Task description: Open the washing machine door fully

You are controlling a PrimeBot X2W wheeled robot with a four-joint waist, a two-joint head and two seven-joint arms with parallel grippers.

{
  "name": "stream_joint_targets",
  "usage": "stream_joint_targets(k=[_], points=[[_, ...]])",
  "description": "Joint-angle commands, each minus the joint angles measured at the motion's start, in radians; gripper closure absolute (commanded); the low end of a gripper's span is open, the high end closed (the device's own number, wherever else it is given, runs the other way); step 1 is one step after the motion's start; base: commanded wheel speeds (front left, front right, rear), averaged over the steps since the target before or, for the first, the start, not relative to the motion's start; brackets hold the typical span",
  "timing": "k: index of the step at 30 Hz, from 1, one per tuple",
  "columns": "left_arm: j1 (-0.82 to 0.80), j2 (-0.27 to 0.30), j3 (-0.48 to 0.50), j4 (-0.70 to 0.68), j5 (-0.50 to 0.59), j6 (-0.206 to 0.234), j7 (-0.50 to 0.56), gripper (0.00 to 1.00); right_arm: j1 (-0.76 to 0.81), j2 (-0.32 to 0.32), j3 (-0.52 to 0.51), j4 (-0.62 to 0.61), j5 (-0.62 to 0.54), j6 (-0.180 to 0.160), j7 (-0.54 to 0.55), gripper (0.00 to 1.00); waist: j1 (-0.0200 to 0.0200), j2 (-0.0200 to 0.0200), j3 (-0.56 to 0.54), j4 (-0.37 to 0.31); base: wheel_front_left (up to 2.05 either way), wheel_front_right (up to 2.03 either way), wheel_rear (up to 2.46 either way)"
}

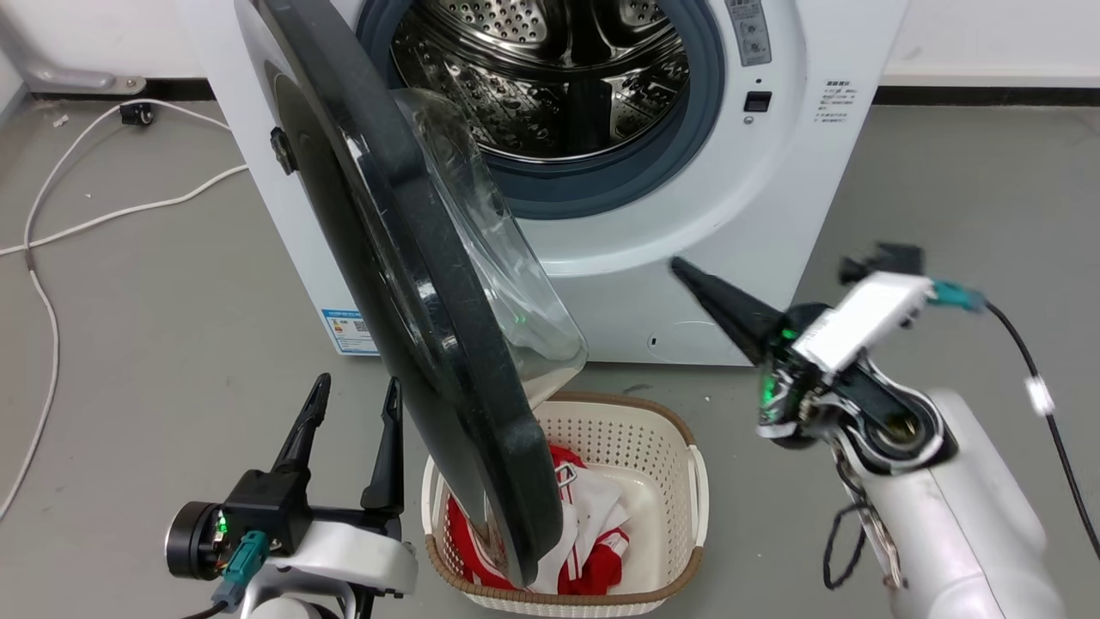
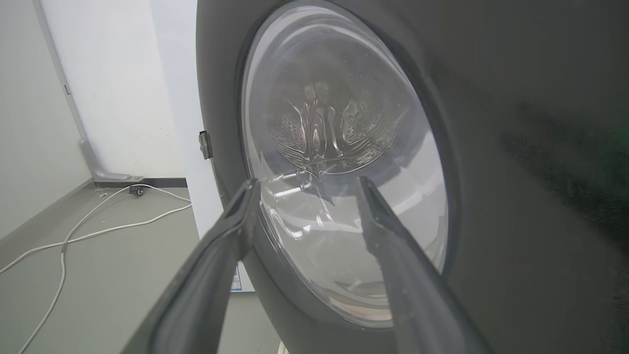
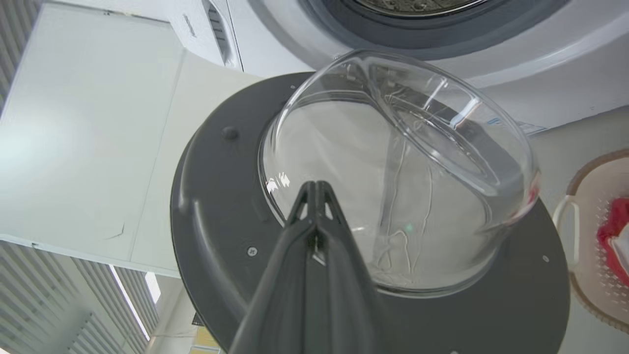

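Looking down on the washing machine [image 1: 739,223], sitting at twelve o'clock in the head view with steel drum [image 1: 559,77] and grey gasket [image 1: 692,137] lying exposed. Finding the washing machine door [image 1: 412,284] standing partly swung out, hinged near ten o'clock and running edge-on down towards six o'clock, its clear glass bowl [image 1: 503,258] bulging towards three o'clock. Seeing the door's lower rim hanging over a cream laundry basket [image 1: 640,451] at six o'clock, with red and white clothes [image 1: 593,537] lying inside.

Spotting the left gripper [image 1: 358,383] at seven o'clock, holding its jaws apart and gripping nothing, one finger sitting just beside the door's outer face; not managing to tell whether touching. In the left wrist view, aiming those spread fingers [image 2: 221,255] at the outer side of the glass.

Noting the right gripper [image 1: 679,266] at three o'clock, pressing its jaws together on nothing, pointing towards eleven o'clock and standing apart from the bowl. In the right wrist view, lining its joined tips up with the bowl's base at centre.

Also seeing a white cable [image 1: 51,232] trailing across the grey floor [image 1: 155,284] at nine o'clock.
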Motion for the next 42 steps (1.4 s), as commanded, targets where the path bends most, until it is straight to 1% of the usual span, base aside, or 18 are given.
stream_joint_targets(k=[1,5,10,11,12,14,15,19,21,23,26,29,31,34,37,39,42], points=[[0.016,-0.001,0.007,-0.003,-0.002,0.005,-0.003,0.0,0.04,-0.001,-0.026,-0.007,0.009,0.0,-0.037,1.0,0.0001,0.0,-0.003,-0.005,0.0,0.0,0.0],[0.023,-0.001,0.019,-0.003,0.003,0.006,-0.003,0.0,0.129,-0.015,-0.125,-0.055,0.028,0.0,-0.164,1.0,0.0001,0.0,-0.01,-0.016,0.0,0.0,0.0],[0.032,-0.001,0.034,0.0,0.007,0.002,-0.003,0.0,0.27,-0.019,-0.231,-0.151,0.04,0.0,-0.302,1.0,0.0001,0.0,-0.021,-0.023,0.0,0.0,0.0],[0.035,-0.001,0.036,-0.001,0.008,0.002,-0.003,0.0,0.298,-0.02,-0.245,-0.173,0.036,0.0,-0.325,0.89,0.0001,0.0,-0.022,-0.024,0.0,0.0,0.0],[0.037,-0.001,0.038,-0.001,0.008,0.002,-0.003,0.0,0.326,-0.02,-0.262,-0.188,0.03,0.0,-0.351,0.6,0.0001,0.0,-0.024,-0.025,0.0,0.0,0.0],[0.04,-0.001,0.041,0.001,0.011,-0.001,-0.003,0.0,0.377,-0.02,-0.276,-0.222,0.007,0.0,-0.396,0.05,0.0001,0.0,-0.029,-0.028,0.0,0.0,0.0],[0.041,-0.001,0.043,0.002,0.01,-0.001,-0.003,0.0,0.398,-0.018,-0.286,-0.238,0.002,0.0,-0.421,0.0,0.0001,0.0,-0.03,-0.029,0.0,0.0,0.0],[0.043,-0.001,0.049,0.003,0.008,-0.002,-0.003,0.0,0.476,-0.019,-0.278,-0.286,-0.098,0.0,-0.511,0.0,0.0001,0.0,-0.033,-0.036,0.0,0.0,0.0],[0.044,-0.001,0.05,0.004,0.006,-0.002,-0.003,0.0,0.501,-0.023,-0.276,-0.302,-0.166,0.0,-0.56,0.0,0.0001,0.0,-0.035,-0.037,0.0,0.0,0.0],[0.046,-0.001,0.051,0.004,0.005,-0.001,-0.003,0.0,0.526,-0.037,-0.27,-0.319,-0.26,0.0,-0.611,0.0,0.0001,0.0,-0.037,-0.038,0.0,0.0,0.0],[0.048,-0.001,0.05,0.004,0.006,0.0,-0.003,0.0,0.553,-0.055,-0.265,-0.337,-0.437,0.0,-0.675,0.0,0.0001,0.0,-0.037,-0.039,0.0,0.0,0.0],[0.048,-0.001,0.054,0.003,0.007,0.001,-0.003,0.0,0.569,-0.075,-0.287,-0.372,-0.665,0.0,-0.713,0.0,0.0001,0.0,-0.038,-0.041,0.0,0.0,0.0],[0.048,-0.001,0.057,0.002,0.009,0.002,-0.003,0.0,0.58,-0.074,-0.311,-0.406,-0.847,0.0,-0.725,0.0,0.0001,0.0,-0.038,-0.042,0.0,0.0,0.0],[0.049,0.0,0.06,0.0,0.011,0.001,-0.003,0.0,0.599,-0.047,-0.346,-0.482,-1.084,0.0,-0.733,0.0,0.0001,0.0,-0.04,-0.042,0.0,0.0,0.0],[0.048,-0.001,0.062,-0.002,0.011,-0.001,-0.003,0.0,0.618,-0.025,-0.356,-0.568,-1.266,0.0,-0.722,0.0,0.0001,0.0,-0.042,-0.041,0.0,0.0,0.0],[0.049,-0.001,0.065,-0.003,0.014,-0.002,-0.003,0.0,0.637,-0.016,-0.343,-0.624,-1.373,0.0,-0.706,0.0,0.0001,0.0,-0.043,-0.041,0.0,0.0,0.0],[0.05,-0.001,0.067,-0.005,0.017,-0.004,-0.003,0.0,0.668,-0.005,-0.314,-0.687,-1.478,0.0,-0.675,0.0,0.0001,0.0,-0.044,-0.041,0.0,0.0,0.0]])
